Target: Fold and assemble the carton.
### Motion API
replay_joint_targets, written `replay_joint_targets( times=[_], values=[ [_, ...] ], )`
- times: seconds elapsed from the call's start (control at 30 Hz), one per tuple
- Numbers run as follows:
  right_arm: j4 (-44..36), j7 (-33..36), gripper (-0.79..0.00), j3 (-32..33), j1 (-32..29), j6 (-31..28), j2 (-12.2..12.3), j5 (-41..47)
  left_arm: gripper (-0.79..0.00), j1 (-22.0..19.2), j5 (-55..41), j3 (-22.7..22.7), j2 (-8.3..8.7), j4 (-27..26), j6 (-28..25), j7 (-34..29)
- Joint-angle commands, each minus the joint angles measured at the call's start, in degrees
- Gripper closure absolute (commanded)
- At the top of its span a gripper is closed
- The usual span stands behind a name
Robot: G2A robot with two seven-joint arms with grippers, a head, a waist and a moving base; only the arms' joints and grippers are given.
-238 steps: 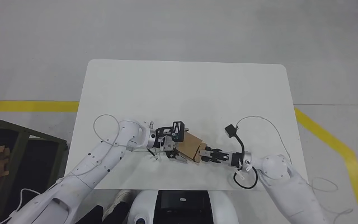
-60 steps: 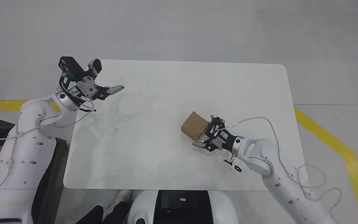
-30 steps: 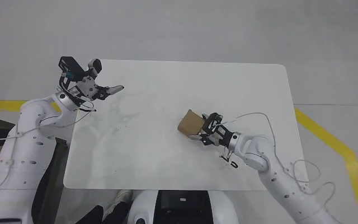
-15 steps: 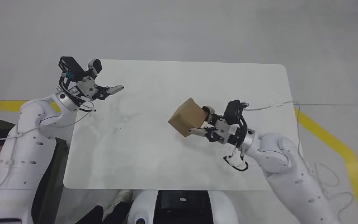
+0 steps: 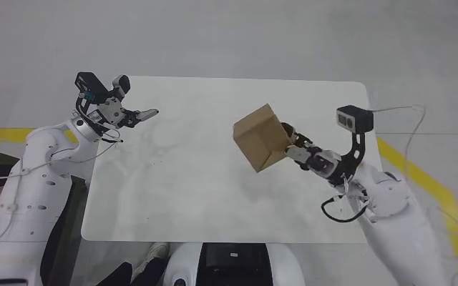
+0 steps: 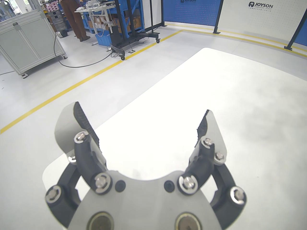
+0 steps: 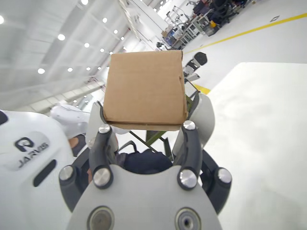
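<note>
The carton [image 5: 260, 136] is an open brown cardboard box, held up in the air over the right half of the white table [image 5: 186, 193]. My right gripper [image 5: 288, 149] is shut on it, gripping its near end; in the right wrist view the carton [image 7: 145, 89] sits between the two fingers of that gripper [image 7: 148, 111]. My left gripper [image 5: 147, 114] hangs over the table's far left corner, well away from the carton. In the left wrist view this gripper [image 6: 141, 120] is open with nothing between its fingers.
The white table [image 6: 239, 101] carries nothing besides the arms above it. A yellow floor line [image 5: 408, 171] runs past the table's right side and another [image 5: 43, 135] past its left. A dark crate [image 5: 21, 200] stands on the floor at the left.
My right gripper has lifted the carton off the table and swung it up and toward the right, turning it. The left arm has moved up and out toward the table's far left corner.
</note>
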Motion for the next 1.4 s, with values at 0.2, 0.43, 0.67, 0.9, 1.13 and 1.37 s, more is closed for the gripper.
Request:
replay_joint_targets(
  times=[0.2, 0.43, 0.67, 0.9, 1.13, 1.37],
  values=[
    [3.8, 6.4, 0.000, 0.0, 5.0, 1.8, -0.6, 22.5, -0.785, 0.0, 0.0, 0.0, 0.00, 0.0, 0.0, 0.0],
    [4.5, 10.4, 0.000, -0.2, 7.0, 3.6, -1.2, 32.1, -0.785, 0.0, 0.0, 0.0, 0.00, 0.0, 0.0, 0.0],
    [5.0, 13.8, 0.000, 2.2, 8.0, 2.8, -1.3, 28.5, -0.785, 0.0, 0.0, 0.0, 0.00, 0.0, 0.0, 0.0],
    [3.8, 12.7, 0.000, 5.4, 4.3, 3.3, -0.6, 14.1, -0.785, 0.0, 0.0, 0.0, 0.00, 0.0, 0.0, 0.0],
    [4.0, 12.2, 0.000, 9.9, -1.4, 3.2, 0.2, -0.7, -0.785, 0.0, 0.0, 0.0, 0.00, 0.0, 0.0, 0.0],
    [2.3, 7.8, 0.000, 16.7, -7.3, 5.1, 1.2, -18.9, -0.785, 0.0, 0.0, 0.0, 0.00, 0.0, 0.0, 0.0]
  ],
)
